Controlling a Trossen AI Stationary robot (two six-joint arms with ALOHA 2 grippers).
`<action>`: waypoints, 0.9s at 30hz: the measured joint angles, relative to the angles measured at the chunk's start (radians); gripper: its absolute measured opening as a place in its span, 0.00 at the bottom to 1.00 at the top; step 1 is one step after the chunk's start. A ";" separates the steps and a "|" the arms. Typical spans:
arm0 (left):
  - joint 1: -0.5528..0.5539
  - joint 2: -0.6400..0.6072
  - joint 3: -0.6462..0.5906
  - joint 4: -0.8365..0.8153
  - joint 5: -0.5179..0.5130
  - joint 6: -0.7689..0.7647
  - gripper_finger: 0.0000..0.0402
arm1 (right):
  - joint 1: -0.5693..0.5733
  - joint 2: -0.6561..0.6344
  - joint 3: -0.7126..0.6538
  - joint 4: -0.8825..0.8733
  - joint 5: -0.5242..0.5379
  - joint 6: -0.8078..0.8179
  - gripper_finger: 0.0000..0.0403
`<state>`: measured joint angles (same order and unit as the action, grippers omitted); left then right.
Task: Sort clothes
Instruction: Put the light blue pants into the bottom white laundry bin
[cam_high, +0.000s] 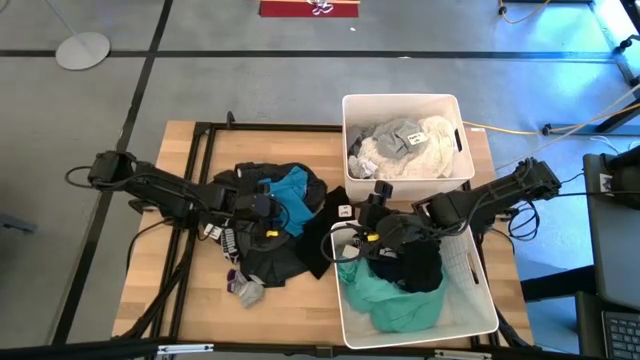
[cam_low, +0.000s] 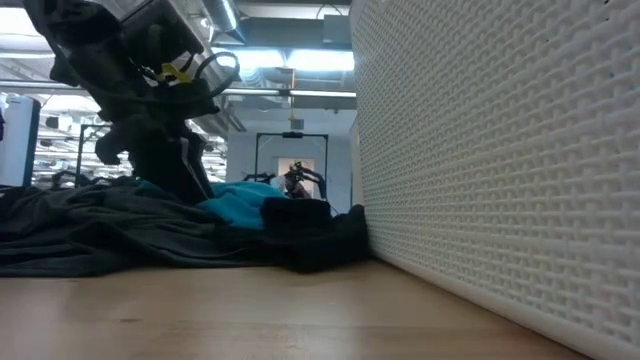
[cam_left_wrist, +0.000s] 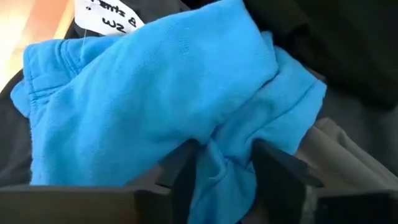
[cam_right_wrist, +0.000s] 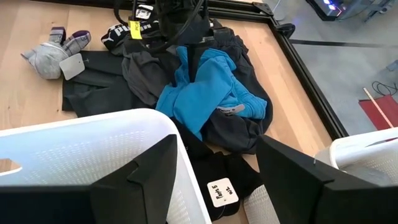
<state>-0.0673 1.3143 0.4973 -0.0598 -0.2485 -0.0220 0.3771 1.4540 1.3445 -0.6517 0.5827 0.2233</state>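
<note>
Sorting partly done: pale clothes (cam_high: 405, 148) fill the far bin (cam_high: 349, 120), dark and teal the near bin (cam_high: 484, 296). Left gripper (cam_left_wrist: 224, 171) is closing on the blue garment (cam_high: 292, 197) on the remaining pile (cam_high: 268, 252); right gripper (cam_right_wrist: 214, 171) released.

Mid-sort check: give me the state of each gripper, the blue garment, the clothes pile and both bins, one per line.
Left gripper: jaws closing on the blue garment.
Right gripper: jaws open, empty, over the near bin's rim.
Blue garment: bunched on the dark clothes pile, not yet pinched.
Dark clothes pile: heaped on the table, unsorted.
Near bin: holds teal and dark clothes.
Far bin: holds white and grey clothes.
</note>
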 joint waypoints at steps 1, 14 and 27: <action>0.001 0.004 0.000 0.001 -0.002 0.000 0.34 | 0.000 0.000 0.000 0.000 0.000 0.003 0.55; 0.050 0.001 0.005 -0.004 -0.028 -0.072 0.03 | 0.002 0.000 0.000 0.007 0.000 0.006 0.55; -0.001 -0.203 0.096 0.000 -0.046 0.005 0.01 | 0.002 0.000 0.000 0.113 0.004 -0.065 0.55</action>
<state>-0.0682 1.1110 0.5933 -0.0600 -0.2943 -0.0167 0.3790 1.4536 1.3445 -0.5384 0.5863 0.1582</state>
